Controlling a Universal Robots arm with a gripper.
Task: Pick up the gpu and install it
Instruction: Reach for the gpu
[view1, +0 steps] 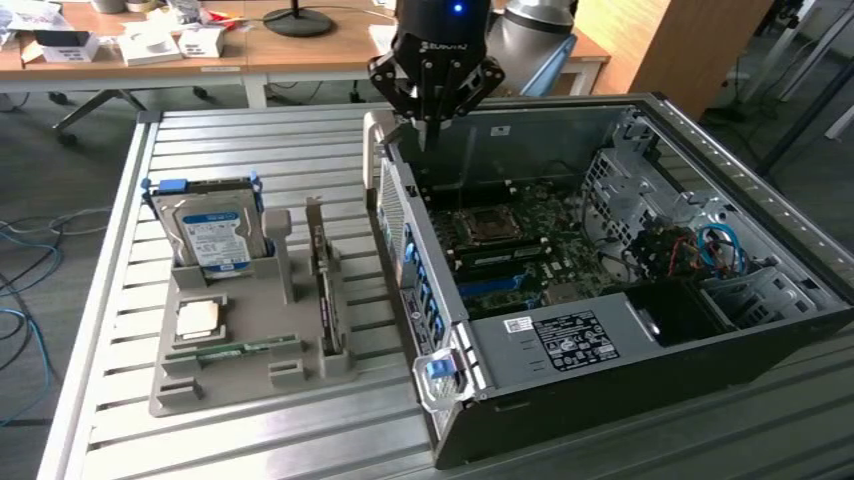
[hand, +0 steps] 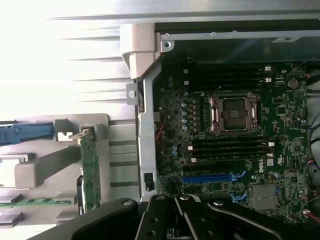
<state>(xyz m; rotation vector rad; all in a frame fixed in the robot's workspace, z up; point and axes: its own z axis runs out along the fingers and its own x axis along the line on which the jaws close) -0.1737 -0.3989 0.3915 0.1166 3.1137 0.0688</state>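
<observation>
Gpu (view1: 322, 285): standing on edge in a slot of the grey holder (view1: 180, 390), beside the open case (view1: 601, 420). Gripper (view1: 430, 132): hanging clenched and empty over the case's rear edge, well apart from the card. Handling, judged: light, stiff, fragile board, likely gripping best along its upper edge near the bracket.

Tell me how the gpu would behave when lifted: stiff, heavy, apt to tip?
Probably stiff: the gpu is a thin flat board. Likely light, being so thin. It stands on edge in the holder, so it may tip once freed.
</observation>
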